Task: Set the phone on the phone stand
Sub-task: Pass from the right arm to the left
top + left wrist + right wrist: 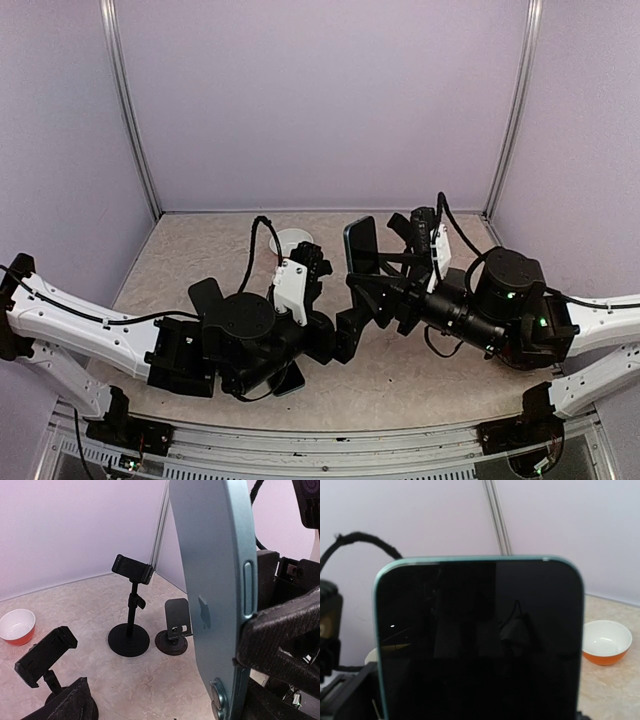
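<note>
From above, the two arms meet over the middle of the beige speckled tabletop (200, 250). A slim slab phone with a teal back and a black glass screen (361, 245) stands upright in the air there, slightly right of centre, clear of the table. The right gripper (372, 290) reaches in from the right and is clamped on the phone's lower end. The left gripper (345, 325) comes in from the left and sits just below and beside it.

In the left wrist view the phone's teal back fills the right half, with its camera lenses at the bottom. The left gripper's textured black fingers (280, 640) are spread wide: one is low at the right, behind the phone, and the other is low at the near left, well apart from it. Beyond the phone, near the corner post, stands a tall black pole stand with a round base and clamp head (130, 625). A low black stand with a tilted flat plate (173, 630) sits just to its right. A third black clamp-headed stand (45, 655) is nearer, on the left. A small bowl, white inside and orange outside (17, 626), sits at the far left.

In the right wrist view the phone's dark screen faces the camera and covers most of the frame, hiding the fingers. The bowl is on the table to the right.
</note>
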Robot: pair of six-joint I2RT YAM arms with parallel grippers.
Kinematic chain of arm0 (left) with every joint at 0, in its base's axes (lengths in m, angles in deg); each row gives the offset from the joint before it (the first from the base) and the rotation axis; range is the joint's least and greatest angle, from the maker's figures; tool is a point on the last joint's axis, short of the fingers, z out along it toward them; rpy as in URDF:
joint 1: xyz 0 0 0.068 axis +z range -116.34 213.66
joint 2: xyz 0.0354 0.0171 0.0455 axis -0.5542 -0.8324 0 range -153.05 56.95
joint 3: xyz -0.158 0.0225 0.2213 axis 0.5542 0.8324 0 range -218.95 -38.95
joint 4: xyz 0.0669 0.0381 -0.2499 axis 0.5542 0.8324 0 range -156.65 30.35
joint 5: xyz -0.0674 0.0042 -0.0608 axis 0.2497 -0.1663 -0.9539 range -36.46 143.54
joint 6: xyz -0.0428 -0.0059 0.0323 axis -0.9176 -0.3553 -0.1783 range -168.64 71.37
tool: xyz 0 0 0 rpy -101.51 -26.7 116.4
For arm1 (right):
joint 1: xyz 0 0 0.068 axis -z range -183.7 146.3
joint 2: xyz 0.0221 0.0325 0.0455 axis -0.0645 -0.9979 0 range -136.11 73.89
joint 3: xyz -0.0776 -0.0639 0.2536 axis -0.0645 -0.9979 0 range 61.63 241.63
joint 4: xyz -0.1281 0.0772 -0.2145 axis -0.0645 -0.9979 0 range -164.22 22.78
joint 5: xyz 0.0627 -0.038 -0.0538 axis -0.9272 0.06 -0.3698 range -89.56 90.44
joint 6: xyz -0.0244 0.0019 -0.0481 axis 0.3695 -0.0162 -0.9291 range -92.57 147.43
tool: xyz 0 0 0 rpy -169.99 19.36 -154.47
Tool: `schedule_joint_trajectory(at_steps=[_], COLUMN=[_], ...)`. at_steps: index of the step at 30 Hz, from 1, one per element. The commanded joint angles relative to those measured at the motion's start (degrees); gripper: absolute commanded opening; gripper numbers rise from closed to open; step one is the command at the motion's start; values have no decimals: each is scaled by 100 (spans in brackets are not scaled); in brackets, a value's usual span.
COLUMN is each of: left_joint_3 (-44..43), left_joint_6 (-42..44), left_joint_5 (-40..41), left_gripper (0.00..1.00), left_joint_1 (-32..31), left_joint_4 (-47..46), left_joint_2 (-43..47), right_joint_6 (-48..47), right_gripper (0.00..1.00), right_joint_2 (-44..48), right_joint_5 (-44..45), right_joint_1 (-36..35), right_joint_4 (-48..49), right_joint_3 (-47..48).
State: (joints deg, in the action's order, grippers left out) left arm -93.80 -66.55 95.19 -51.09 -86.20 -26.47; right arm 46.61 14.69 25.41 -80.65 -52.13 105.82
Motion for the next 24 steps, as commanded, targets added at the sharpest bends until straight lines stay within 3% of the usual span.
schedule_joint_trajectory(at_steps=[1,5,8,17,20,24], left_joint_3=[-142,-205,-227,-210,-210,-180], left_joint_6=[-18,13,18,-2,4,10], left_joint_5=[97,47,8,-95,-106,-103], left_gripper=[93,87,76,19,4,0], left_joint_1=[90,108,108,134,134,117], left_joint_4=[-176,-176,-169,-212,-222,-201], left_joint_2=[-133,-210,-237,-214,-179,-99], right_joint_6=[35,33,36,52,35,-13], right_gripper=[46,46,46,49,53,69], right_joint_2=[-75,-132,-174,-280,-297,-217], right_joint_5=[34,50,76,96,85,95], right_joint_1=[-150,-195,-236,-312,-321,-329], right_joint_4=[524,619,697,886,916,818], right_joint_3=[94,82,55,-31,-26,-24])
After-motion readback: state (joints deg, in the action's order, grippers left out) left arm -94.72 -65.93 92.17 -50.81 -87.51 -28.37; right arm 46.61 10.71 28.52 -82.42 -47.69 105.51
